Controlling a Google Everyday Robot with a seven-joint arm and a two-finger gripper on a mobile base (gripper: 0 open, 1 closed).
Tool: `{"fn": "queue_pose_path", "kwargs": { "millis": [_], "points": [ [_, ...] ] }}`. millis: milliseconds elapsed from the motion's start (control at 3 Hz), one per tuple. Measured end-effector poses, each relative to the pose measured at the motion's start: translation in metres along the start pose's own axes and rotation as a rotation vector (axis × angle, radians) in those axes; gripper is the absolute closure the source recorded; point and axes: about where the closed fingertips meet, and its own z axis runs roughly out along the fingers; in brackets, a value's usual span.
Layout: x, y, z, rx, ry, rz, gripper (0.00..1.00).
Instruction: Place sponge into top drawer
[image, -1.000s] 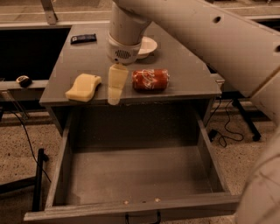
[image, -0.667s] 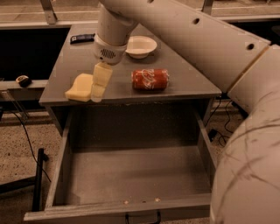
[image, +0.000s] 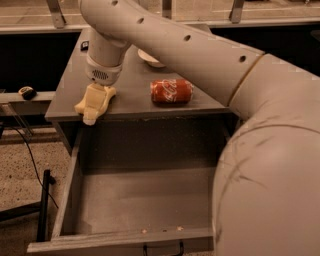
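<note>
Only one camera view here; the gripper is down at the front-left corner of the grey table, sitting right on top of the sponge; honestly can't tell if it's clamped on it or just resting there. What shows of the sponge is pale yellow, soft-looking with rounded corners; it lies flat, long axis on a diagonal from the front-left table edge back toward the right, mostly covered by the gripper. The top drawer is pulled wide open below the table, grey inside with a few crumbs near the front panel. A red soda can lies on its side well right of the sponge; a white bowl peeks out behind the arm.
</note>
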Motion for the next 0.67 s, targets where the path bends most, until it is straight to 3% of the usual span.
{"fn": "queue_pose_path", "kwargs": {
  "millis": [333, 667],
  "points": [
    [0.0032, -0.0002, 0.0253, -0.021, 0.018, 0.024, 0.27],
    [0.0, 0.0015, 0.0312, -0.043, -0.003, 0.011, 0.5]
  ]
}}
